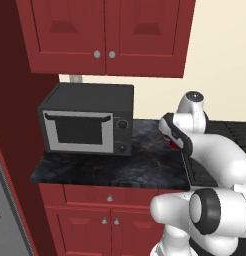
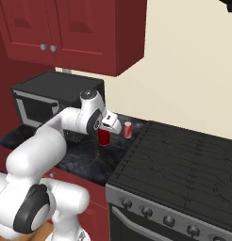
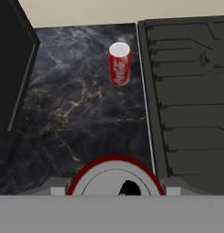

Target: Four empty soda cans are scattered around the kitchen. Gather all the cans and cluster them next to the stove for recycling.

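While the arm reaches over the counter [image 2: 85,164] between the microwave [image 1: 87,120] and the stove [image 2: 184,160], the tool [image 2: 104,131] is closed on 1 red can [image 2: 104,137], gripped from above. In the hand view the can's silver top sits between the 2 finger tips at the bottom edge, just left of the stove's edge. Whether the held can's base is touching the counter or is a little clear of it cannot be told.

A 2nd can [image 3: 119,63] stands upright on the counter, further back toward the wall and just beside the stove's left edge. It is apart from the held can, with bare marbled surface between them.

Progress, as judged from these views:
- 1 can placed next to the stove.
- 1 can in the tool, over the strip of counter beside the stove and apparently close to set-down.
- 2 cans unaccounted for; none of these views shows them.

Remaining work, by this assessment: set the held can down near the standing 1, release it, then find and fetch the other 2. Risk noted: the strip beside the stove is narrow, so a careless set-down could knock the standing can.
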Robot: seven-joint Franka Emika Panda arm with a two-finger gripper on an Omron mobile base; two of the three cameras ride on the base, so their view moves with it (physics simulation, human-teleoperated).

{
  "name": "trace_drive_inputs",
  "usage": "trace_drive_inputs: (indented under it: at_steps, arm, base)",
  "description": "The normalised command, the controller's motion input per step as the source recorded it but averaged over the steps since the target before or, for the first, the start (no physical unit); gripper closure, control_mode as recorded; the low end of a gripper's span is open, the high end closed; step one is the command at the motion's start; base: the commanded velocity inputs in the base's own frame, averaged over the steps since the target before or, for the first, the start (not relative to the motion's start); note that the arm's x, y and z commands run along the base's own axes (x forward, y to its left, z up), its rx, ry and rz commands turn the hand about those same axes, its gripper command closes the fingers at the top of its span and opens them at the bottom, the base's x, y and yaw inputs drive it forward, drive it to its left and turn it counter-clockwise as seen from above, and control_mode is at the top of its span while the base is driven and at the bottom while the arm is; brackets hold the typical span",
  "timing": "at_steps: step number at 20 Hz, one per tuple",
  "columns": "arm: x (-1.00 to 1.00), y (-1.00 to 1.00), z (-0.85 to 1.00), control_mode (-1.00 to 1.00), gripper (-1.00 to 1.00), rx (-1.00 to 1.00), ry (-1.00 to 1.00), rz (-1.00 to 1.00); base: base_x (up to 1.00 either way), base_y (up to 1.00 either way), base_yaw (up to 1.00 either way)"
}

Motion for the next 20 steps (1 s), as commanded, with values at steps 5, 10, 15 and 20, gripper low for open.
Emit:
trace_drive_inputs:
  at_steps: [5,10,15,20]
  arm:
    - [0.02,-0.12,-0.17,-1.0,1.0,0.0,0.04,0.0]
    - [0.01,-0.11,-0.16,-1.0,1.0,0.0,0.04,0.0]
    - [0.12,-0.09,-0.17,-1.0,1.0,0.0,0.04,0.0]
    - [0.23,-0.08,-0.17,-1.0,1.0,0.0,0.02,0.0]
  base:
    - [0.0,0.0,0.0]
    - [0.0,0.0,0.0]
    - [0.0,0.0,0.0]
    - [0.0,0.0,0.0]
